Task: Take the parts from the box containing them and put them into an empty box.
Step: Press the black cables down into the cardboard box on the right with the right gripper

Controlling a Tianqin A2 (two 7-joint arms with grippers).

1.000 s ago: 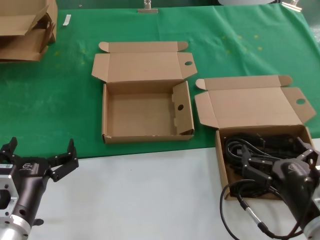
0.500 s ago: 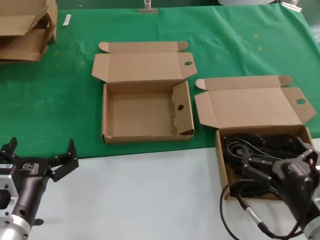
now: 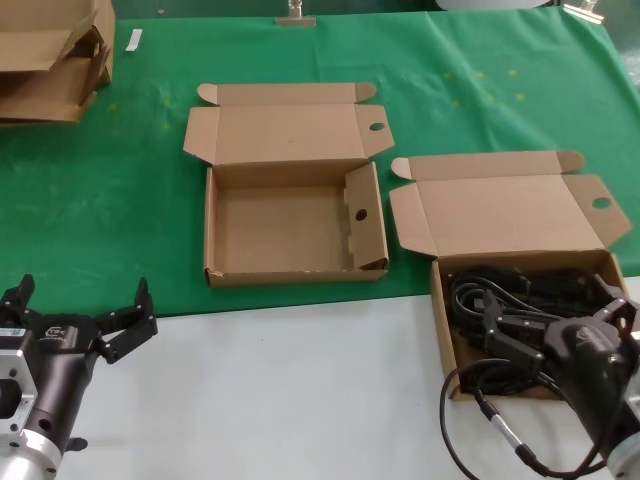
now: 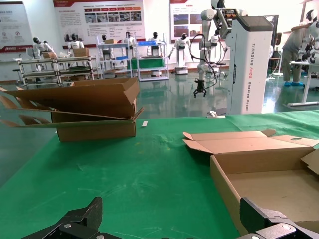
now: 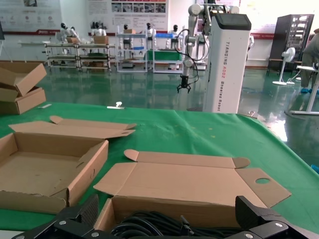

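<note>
Parts [image 3: 500, 295] fill right box [image 3: 438, 300]; left box [image 3: 208, 230] bare.

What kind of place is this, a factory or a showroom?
Probably a robotics lab or demo hall: humanoid robots stand along the back wall under display posters, and a white robot station stands behind the green table.

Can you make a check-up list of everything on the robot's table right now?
Surface: green cloth, white table edge in front.
Job's things: empty box open, centre; box with parts open at right, black parts inside.
Clutter: stacked flat cartons far left.
Grippers: left claw open above the white edge; right claw open over the parts.
Cables: black cable by the right arm.
Surroundings: robots, shelves, posters.
</note>
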